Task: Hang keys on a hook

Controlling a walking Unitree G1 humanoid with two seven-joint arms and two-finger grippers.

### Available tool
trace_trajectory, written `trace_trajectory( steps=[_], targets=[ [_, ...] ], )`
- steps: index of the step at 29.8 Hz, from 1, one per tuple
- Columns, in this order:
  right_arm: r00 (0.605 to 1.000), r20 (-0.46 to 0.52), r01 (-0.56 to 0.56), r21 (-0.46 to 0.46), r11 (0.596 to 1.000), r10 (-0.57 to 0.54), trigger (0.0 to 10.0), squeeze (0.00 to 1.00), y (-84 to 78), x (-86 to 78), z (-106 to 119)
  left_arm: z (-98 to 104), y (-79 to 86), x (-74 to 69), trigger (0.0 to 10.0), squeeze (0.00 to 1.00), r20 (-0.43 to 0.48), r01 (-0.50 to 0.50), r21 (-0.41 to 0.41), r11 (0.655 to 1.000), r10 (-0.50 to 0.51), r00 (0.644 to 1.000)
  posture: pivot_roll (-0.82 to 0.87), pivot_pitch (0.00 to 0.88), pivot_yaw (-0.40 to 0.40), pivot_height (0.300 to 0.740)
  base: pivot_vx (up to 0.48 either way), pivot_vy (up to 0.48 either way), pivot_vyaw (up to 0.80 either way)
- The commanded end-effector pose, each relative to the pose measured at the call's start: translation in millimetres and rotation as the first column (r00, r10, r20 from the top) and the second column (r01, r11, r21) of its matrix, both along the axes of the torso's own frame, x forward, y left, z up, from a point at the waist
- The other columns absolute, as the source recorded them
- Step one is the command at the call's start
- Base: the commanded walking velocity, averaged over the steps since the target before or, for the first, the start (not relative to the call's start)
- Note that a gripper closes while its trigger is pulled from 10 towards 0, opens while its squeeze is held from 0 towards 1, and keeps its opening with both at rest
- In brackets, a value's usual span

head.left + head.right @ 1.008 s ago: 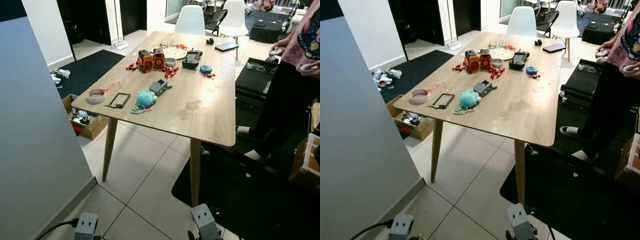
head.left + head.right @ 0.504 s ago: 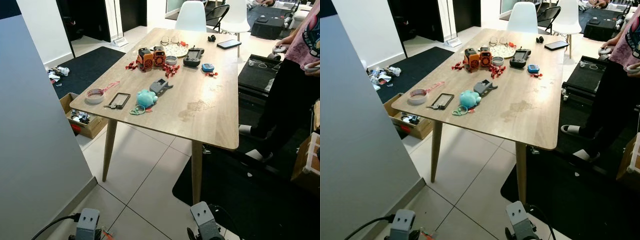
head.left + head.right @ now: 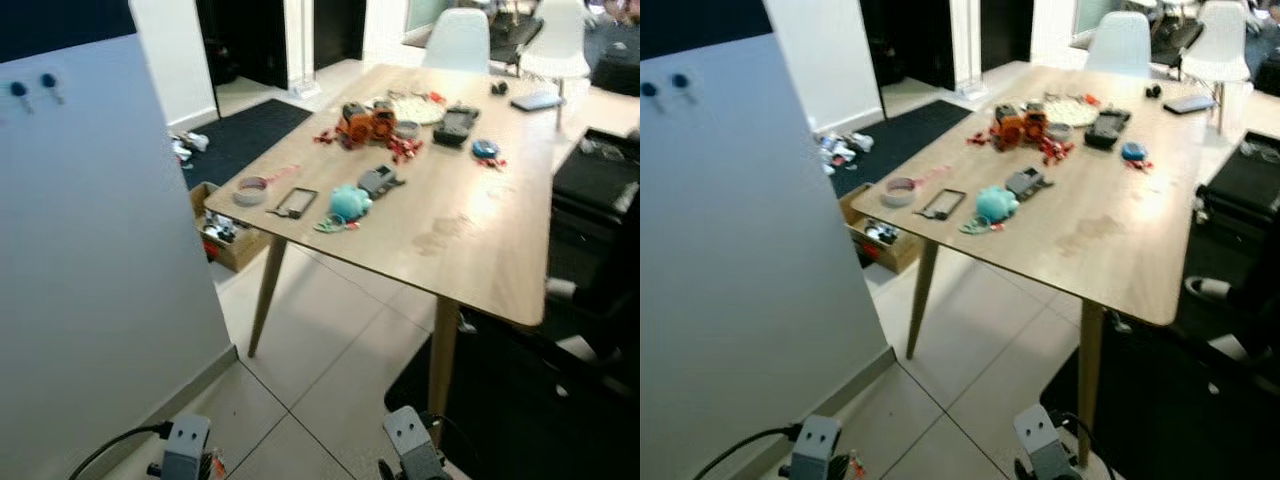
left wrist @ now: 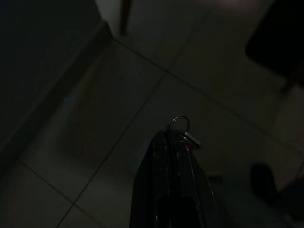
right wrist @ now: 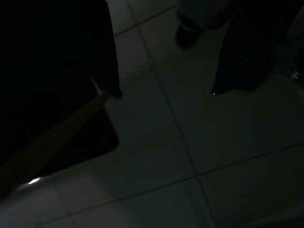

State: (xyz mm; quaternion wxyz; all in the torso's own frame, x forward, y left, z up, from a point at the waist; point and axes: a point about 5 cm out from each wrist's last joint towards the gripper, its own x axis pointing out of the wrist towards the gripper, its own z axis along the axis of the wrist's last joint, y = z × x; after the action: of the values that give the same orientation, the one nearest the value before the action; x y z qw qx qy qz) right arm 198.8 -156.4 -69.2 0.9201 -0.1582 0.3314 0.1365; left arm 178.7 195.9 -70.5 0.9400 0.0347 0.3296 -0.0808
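A tall grey panel [image 3: 100, 230] stands at my left, and two small blue hooks [image 3: 18, 88] [image 3: 47, 80] sit near its top left corner. Low beside that panel hangs my left arm [image 3: 185, 445]. In the dark left wrist view, my left gripper [image 4: 176, 137] is shut on a metal key ring [image 4: 180, 123] with a small green tag, which sticks out past the fingertips above the tiled floor. My right arm [image 3: 410, 445] hangs idle near the table leg.
A wooden table [image 3: 480, 240] stands ahead to the right with a teal toy [image 3: 348, 201], a tape roll [image 3: 250, 189], orange toys [image 3: 362, 121] and other small items. A cardboard box [image 3: 228, 235] lies by its near left corner. A black mat [image 3: 520, 400] covers the floor at right.
The whole picture has shifted right and blurred as the camera turned left. The top of the panel with its blue hooks has come into view, and the person has mostly left the frame.
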Motion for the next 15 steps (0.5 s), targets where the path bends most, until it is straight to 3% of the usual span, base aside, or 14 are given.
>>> trace_trajectory(
  steps=[1, 15],
  targets=[
    [1.0, -0.011, -0.012, 0.008, 1.0, 0.013, 10.0, 0.0, 3.8, -4.9, -2.6, 0.6, -4.1, 0.3, 10.0, 0.0, 0.012, 0.028, -0.005, 1.0, -0.027, 1.0, 0.06, 0.039, 0.02, 0.74, 0.0, 0.0, 0.8],
    [1.0, -0.014, -0.019, -0.002, 1.0, 0.019, 10.0, 0.0, 1.3, -4.3, -2.4, 2.1, -4.5, 3.5, 10.0, 0.0, 0.038, -0.028, 0.02, 0.999, 0.028, 0.999, 0.05, 0.05, 0.011, 0.74, 0.0, 0.0, 0.8]
  ],
)
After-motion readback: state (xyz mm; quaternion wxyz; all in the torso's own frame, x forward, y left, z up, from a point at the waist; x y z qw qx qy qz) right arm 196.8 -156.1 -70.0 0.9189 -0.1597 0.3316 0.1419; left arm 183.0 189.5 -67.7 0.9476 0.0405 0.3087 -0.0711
